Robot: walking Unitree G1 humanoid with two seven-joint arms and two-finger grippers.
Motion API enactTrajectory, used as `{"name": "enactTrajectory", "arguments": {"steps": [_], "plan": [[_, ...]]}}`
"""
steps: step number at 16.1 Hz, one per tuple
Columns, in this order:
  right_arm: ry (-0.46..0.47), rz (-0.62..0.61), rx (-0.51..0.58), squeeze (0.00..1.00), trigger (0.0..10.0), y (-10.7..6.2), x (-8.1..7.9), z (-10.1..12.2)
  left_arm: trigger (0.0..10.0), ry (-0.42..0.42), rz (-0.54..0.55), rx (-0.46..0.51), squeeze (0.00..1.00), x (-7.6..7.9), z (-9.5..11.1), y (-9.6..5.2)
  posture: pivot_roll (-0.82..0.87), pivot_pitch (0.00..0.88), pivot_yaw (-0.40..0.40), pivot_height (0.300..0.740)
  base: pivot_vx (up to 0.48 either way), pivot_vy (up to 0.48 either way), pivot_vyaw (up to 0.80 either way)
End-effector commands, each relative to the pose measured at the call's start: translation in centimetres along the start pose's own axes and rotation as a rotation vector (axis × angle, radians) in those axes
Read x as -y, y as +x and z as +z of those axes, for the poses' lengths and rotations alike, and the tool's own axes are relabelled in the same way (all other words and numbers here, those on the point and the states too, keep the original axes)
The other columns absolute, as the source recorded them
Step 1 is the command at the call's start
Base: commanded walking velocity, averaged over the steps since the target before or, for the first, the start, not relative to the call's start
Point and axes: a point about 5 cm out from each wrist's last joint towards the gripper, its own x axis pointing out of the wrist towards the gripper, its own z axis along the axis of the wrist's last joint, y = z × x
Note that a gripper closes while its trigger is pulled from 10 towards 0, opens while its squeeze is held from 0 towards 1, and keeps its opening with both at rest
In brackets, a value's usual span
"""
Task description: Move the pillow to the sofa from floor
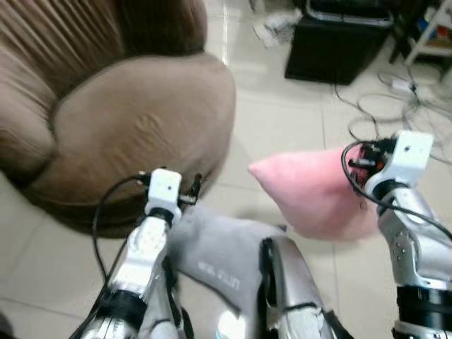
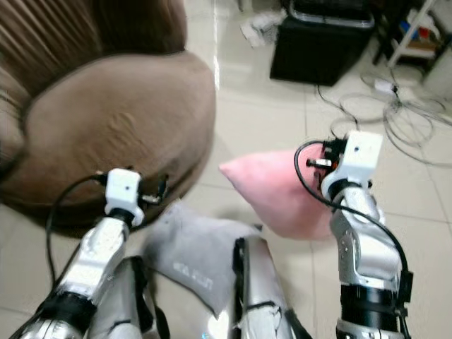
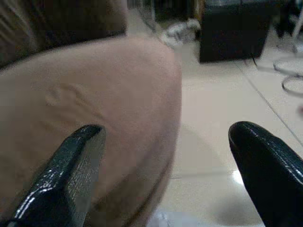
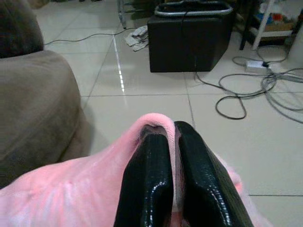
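One brown sofa (image 1: 134, 134) takes up the robot's left side, a rounded seat cushion with a ribbed back behind it, standing on the pale tiled floor (image 1: 282, 120). Beyond it, against the far side of the room, is one black box (image 4: 189, 40) with a silvery rim, and a tangle of grey cables (image 4: 251, 90) loops across the tiles beside it, with a white plug block among them.

One pink pillow (image 1: 311, 191) hangs just off the sofa's front edge, to the robot's right, lifted above the tiles and not touching the seat. The right claw (image 4: 173, 142) is clenched on it: the two black fingers (image 4: 151, 175) are pressed nearly together with a fold of pink fabric pinched between them.

One grey pillow (image 1: 219, 258) lies below, between the two arms, near the robot's body; it carries a short line of pale lettering, too blurred to read.

The left claw (image 3: 165, 156) is released, its two fingers spread wide apart and gripping nothing, held in front of the sofa's seat cushion.
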Motion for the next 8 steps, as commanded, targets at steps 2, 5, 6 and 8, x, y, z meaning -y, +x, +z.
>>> {"name": "enactTrajectory", "arguments": {"steps": [2,5,6,8], "plan": [[-0.013,-0.034,0.054,0.00,10.0,0.0,0.4,0.7,10.0,0.043,-0.012,0.033,0.00,-0.5,1.9,-1.0,-0.07,0.000,0.026,0.543,0.000,0.000,0.00],[-0.016,-0.046,0.123,0.00,10.0,-0.2,0.3,1.7,10.0,0.097,0.019,0.089,0.00,-0.8,4.5,-1.8,-0.07,0.000,0.037,0.552,0.000,0.000,0.00],[-0.021,-0.063,0.138,0.00,10.0,-0.2,0.1,1.8,10.0,0.053,0.036,0.094,0.00,-0.9,5.0,-1.8,-0.08,0.000,0.038,0.562,0.000,0.000,0.00],[-0.030,-0.067,0.148,0.00,10.0,0.0,-0.6,1.7,10.0,0.050,0.069,0.063,0.00,-1.1,4.8,-1.7,-0.09,0.000,0.046,0.582,0.000,0.000,0.00]]}}
